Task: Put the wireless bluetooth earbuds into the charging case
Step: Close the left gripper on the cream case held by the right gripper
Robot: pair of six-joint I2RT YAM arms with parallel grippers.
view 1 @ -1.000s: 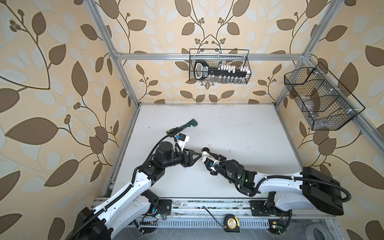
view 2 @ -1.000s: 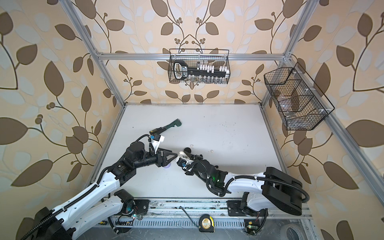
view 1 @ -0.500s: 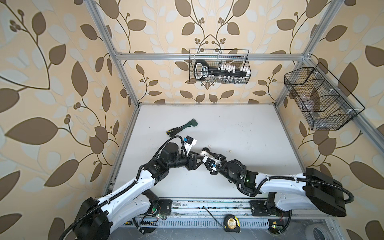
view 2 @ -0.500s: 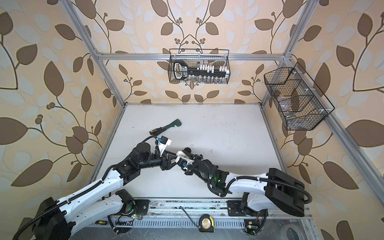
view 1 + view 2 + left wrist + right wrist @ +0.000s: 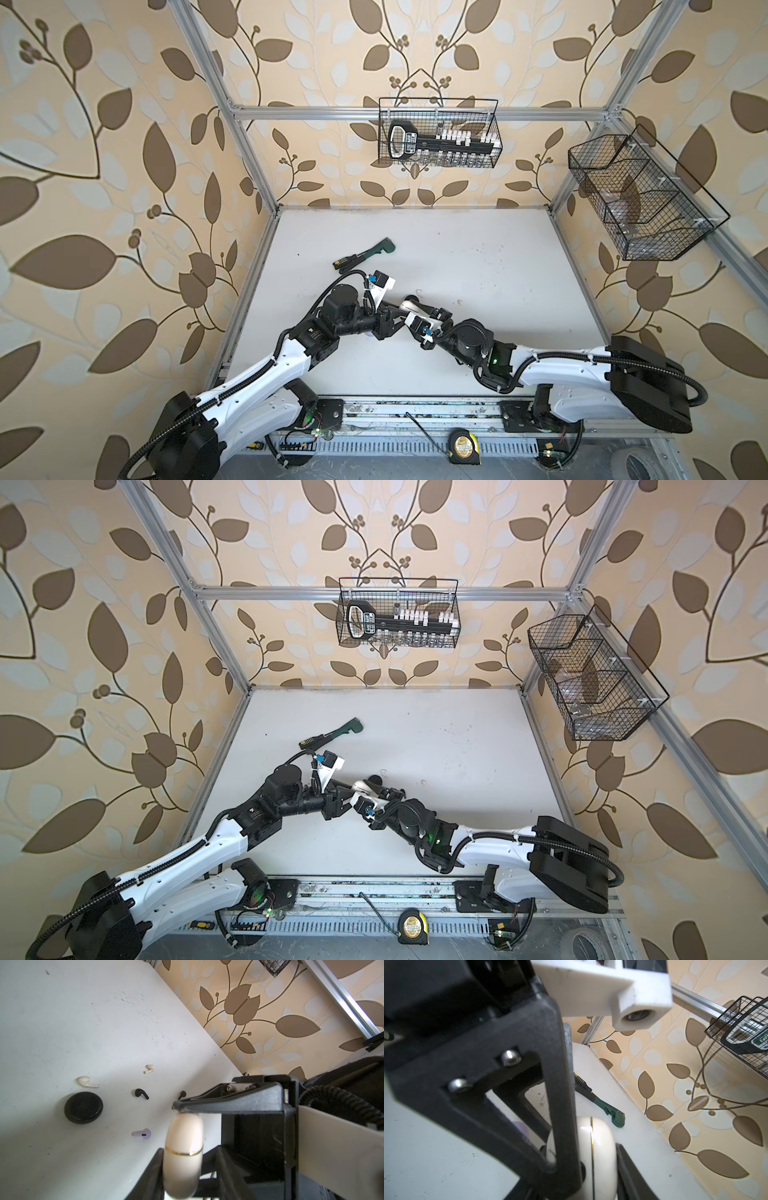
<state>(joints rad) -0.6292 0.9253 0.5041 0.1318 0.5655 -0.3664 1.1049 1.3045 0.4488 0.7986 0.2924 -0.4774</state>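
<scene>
My right gripper [image 5: 420, 312] is shut on a cream charging case [image 5: 182, 1157] with a gold seam, held above the table where the two arms meet. My left gripper [image 5: 190, 1148] straddles that case. One finger lies against it and a thin gap shows at the other, so it is open. Loose wireless bluetooth earbuds lie on the table beyond. Two are white [image 5: 87, 1081] [image 5: 149, 1068] and one is lilac [image 5: 142, 1133]. One black earbud [image 5: 141, 1093] lies in the open, and a second black one [image 5: 182, 1094] is half hidden by a right finger [image 5: 207, 1105].
A closed round black case [image 5: 83, 1107] lies beside the white earbuds. A green-handled tool [image 5: 365, 255] lies further back on the left. Wire baskets hang on the back wall [image 5: 438, 133] and the right wall [image 5: 640, 199]. A tape measure [image 5: 463, 446] sits on the front rail.
My left arm has swung right to meet the right gripper, and its jaws have narrowed around the cream case. The right arm and the case have stayed put.
</scene>
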